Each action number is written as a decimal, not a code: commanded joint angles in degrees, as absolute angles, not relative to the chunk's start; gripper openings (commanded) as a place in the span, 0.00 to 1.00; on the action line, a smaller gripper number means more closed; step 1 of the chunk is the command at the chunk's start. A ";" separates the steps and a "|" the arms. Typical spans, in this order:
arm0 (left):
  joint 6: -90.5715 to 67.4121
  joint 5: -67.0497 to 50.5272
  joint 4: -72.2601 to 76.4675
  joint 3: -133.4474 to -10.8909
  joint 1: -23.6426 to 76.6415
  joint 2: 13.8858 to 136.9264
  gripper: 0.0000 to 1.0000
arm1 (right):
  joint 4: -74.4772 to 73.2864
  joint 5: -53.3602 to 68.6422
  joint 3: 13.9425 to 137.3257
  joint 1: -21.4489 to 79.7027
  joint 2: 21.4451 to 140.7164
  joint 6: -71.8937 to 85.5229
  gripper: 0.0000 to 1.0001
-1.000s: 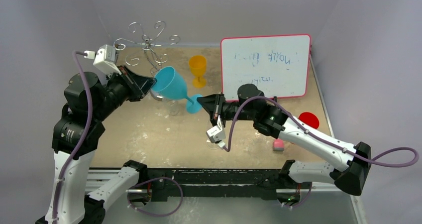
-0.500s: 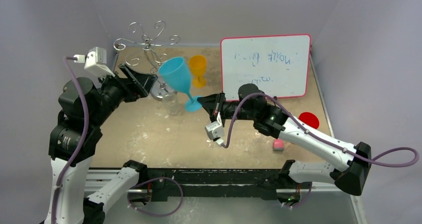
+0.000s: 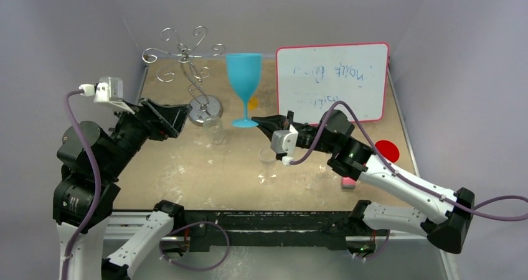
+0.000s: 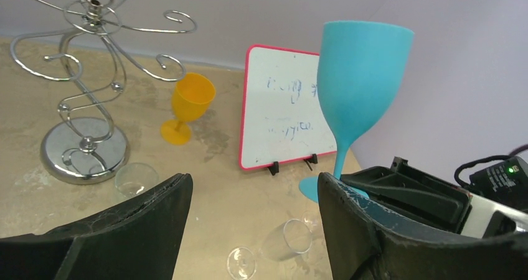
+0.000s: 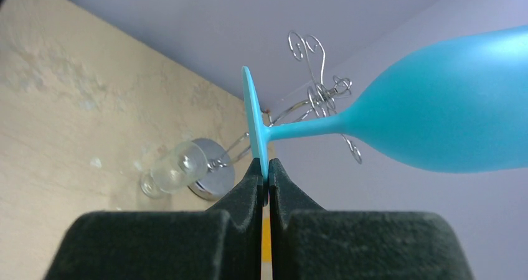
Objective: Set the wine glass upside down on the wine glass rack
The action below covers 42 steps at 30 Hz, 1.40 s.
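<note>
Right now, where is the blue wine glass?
The blue wine glass is upright in the top view's middle, between the wine glass rack on its left and the whiteboard on its right, its foot pinched in the right claw.

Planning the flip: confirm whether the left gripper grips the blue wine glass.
No: the left gripper is open and empty; the right gripper pinches the blue wine glass by its foot.

Left fingers (image 4: pixel 124 230) spread wide, right fingers (image 5: pixel 246 196) pinched shut.

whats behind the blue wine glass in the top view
An orange glass, almost wholly covered by the blue wine glass; only a sliver shows beside the stem. The left wrist view shows it whole.
</note>
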<state>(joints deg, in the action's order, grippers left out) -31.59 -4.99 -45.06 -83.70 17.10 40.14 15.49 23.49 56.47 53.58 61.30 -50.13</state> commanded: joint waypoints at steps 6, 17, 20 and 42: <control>-31.94 -15.83 -35.23 -79.82 17.10 37.04 0.73 | 29.26 15.80 58.00 53.52 59.69 -10.22 0.00; -34.15 -22.88 -29.74 -73.85 17.12 34.11 0.73 | 37.12 17.41 60.70 53.51 64.68 30.86 0.00; -37.07 -25.45 -26.77 -71.94 17.07 34.01 0.73 | 39.22 18.08 60.37 53.46 64.45 36.01 0.00; -46.22 -33.21 -14.40 -63.05 17.06 36.44 0.47 | 38.89 22.15 62.55 53.52 69.41 46.96 0.00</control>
